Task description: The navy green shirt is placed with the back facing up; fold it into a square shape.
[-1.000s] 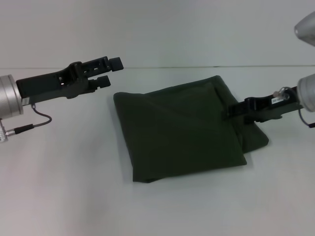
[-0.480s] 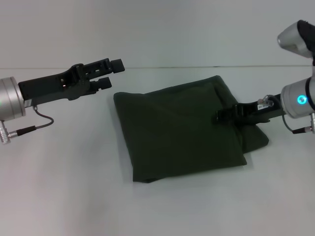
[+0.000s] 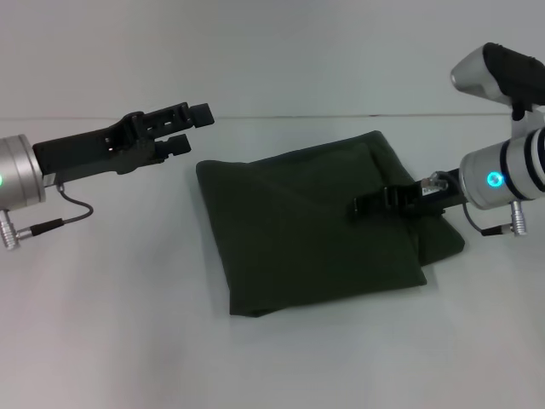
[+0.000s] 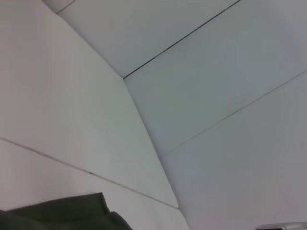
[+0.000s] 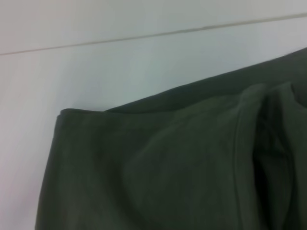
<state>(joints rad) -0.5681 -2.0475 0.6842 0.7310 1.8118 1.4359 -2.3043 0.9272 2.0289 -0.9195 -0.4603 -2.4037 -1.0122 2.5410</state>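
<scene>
Large dark olive-green soft cotton shirt (image 3: 311, 226), folded into a rough, slightly skewed square, lies flat on the plain white surface (image 3: 111, 324), plain side up, with layered edges showing along its right-hand side and a hem fold near its far corner. Left gripper (image 3: 189, 126), black, on a silver-cuffed arm: held above the surface, clear of the cloth, its jaws parted with a visible gap and holding nothing; the shirt's far-left corner lies just beyond and below the jaw tips, not touching them. Right gripper (image 3: 368, 204), black, on a silver arm with a lit blue-green ring: reaches in over the shirt's right-hand part, jaw tips above the cloth toward its middle; these jaws are open, but whether they touch the fabric cannot be told. In the left wrist view only a small corner of the shirt (image 4: 72, 213) shows against the white surface. In the right wrist view the shirt (image 5: 158, 172) fills most of the frame, one squared corner and a stitched hem ridge visible.
</scene>
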